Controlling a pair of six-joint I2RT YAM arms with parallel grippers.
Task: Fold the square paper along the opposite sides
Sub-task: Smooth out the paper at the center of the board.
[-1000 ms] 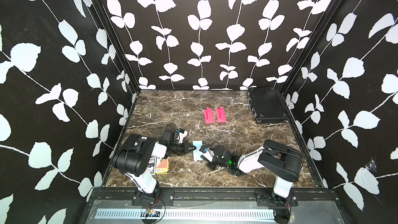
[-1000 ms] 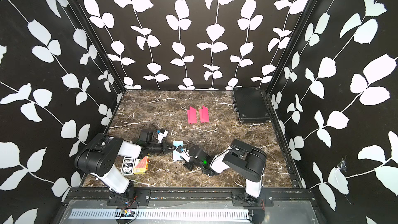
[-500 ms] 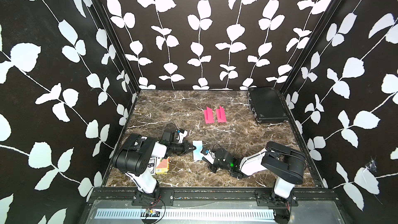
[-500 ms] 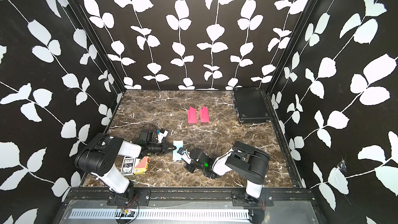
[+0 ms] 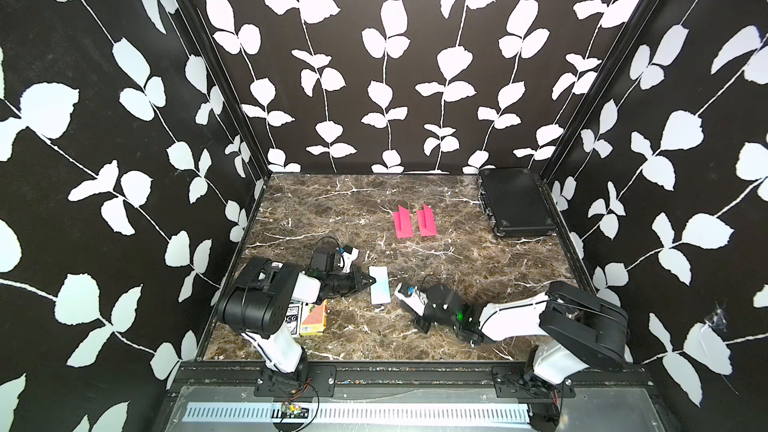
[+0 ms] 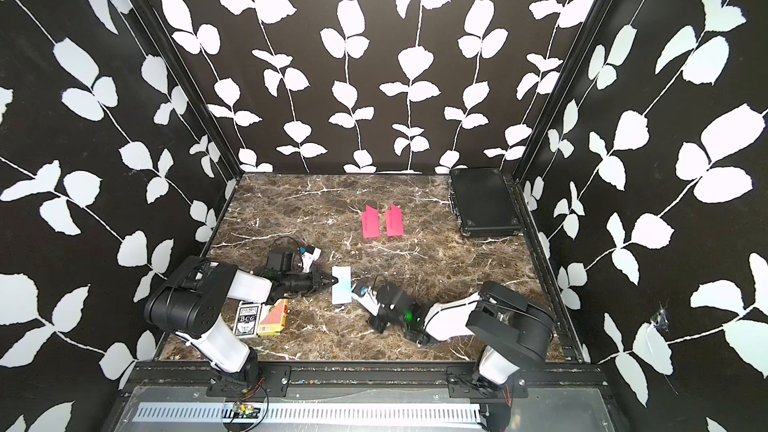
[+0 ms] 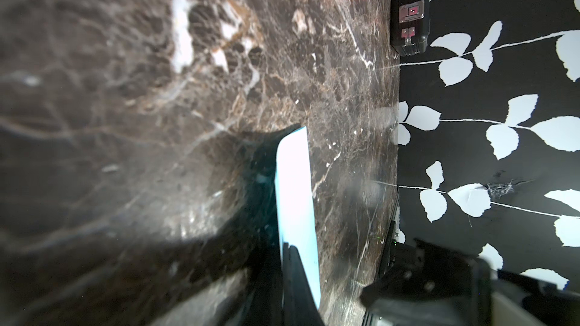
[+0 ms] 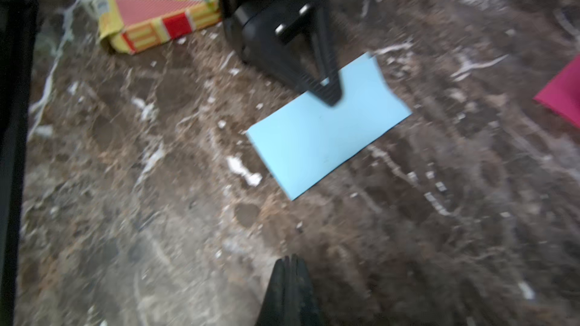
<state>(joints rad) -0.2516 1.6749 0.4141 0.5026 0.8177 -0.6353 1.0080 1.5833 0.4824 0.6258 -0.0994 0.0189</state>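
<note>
Your light blue paper [image 5: 379, 290] [image 6: 341, 290] lies flat on the marble worktop [image 5: 457, 276] near the front, a little left of centre; it shows as a narrow rectangle rather than a square, and in the right wrist view [image 8: 326, 127] the corner nearest the left arm curls up slightly.

Your left gripper [image 5: 371, 281] [image 6: 333, 281] reaches in low from the left; its jaws are closed to a point, and that point rests on top of the paper just inside its long left edge [image 8: 329, 95]; nothing is pinched between them.

Your right gripper [image 8: 290, 266] also has its jaws pressed together with nothing in them; it sits low over bare marble on the paper's right side, near it but apart.

Two card boxes [image 5: 307, 313] lie side by side under the left arm; two folded pink papers [image 5: 414, 222] sit further back, well apart from the blue one; a black case [image 5: 515, 201] lies in the far right corner.
</note>
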